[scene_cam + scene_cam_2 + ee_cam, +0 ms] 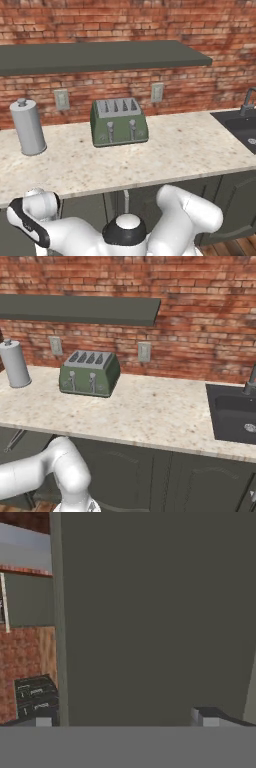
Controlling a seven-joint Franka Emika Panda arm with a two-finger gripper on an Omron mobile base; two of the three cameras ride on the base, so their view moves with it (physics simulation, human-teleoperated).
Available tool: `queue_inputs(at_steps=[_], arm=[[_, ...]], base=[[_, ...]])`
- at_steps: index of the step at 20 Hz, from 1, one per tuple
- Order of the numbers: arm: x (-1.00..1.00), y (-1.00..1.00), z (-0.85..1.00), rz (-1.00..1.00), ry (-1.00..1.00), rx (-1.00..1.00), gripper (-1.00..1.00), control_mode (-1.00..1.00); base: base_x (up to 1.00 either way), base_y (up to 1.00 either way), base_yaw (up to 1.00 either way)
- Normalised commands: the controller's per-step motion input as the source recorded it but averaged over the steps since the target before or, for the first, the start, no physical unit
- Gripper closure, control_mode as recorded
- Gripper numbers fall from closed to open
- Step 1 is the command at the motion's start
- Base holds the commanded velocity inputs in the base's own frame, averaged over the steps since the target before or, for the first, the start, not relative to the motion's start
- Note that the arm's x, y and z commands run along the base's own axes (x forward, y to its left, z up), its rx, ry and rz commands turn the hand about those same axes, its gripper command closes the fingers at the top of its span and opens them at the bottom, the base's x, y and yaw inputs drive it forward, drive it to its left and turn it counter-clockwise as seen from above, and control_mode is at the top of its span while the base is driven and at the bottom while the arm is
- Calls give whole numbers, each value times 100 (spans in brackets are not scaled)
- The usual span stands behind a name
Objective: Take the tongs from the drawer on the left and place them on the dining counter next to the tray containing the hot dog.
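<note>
My gripper (125,719) is open, its two dark fingertips (210,716) set wide apart with nothing between them. It faces a flat dark grey-green cabinet panel (150,612) at close range. In the right base view the open drawer (27,443) sits under the worktop at the far left. The arm (185,215) is folded low in front of the cabinets and reaches down to the left. The grey tongs show in the drawer. The dining counter, the tray and the hot dog are out of view.
On the speckled worktop (165,155) stand a green toaster (119,122) and a grey canister (28,127). A dark sink (232,416) lies at the right. A shelf (100,56) hangs on the brick wall. Dark cabinet doors (150,476) run below.
</note>
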Motion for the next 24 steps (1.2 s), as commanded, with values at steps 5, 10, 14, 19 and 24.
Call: queue_inputs(at_steps=[5,10,14,19,24], arm=[[-94,46,-56,13,3,-13,-100,-100],[-100,41,-45,8,0,-13,-100,-100],[-75,19,-26,1,0,-7,-100,-100],[-48,1,-3,0,0,-5,-100,-100],[-15,0,5,0,0,-6,-100,-100]], base=[[0,0,0],[0,0,0],[0,0,0],[0,0,0],[0,0,0]])
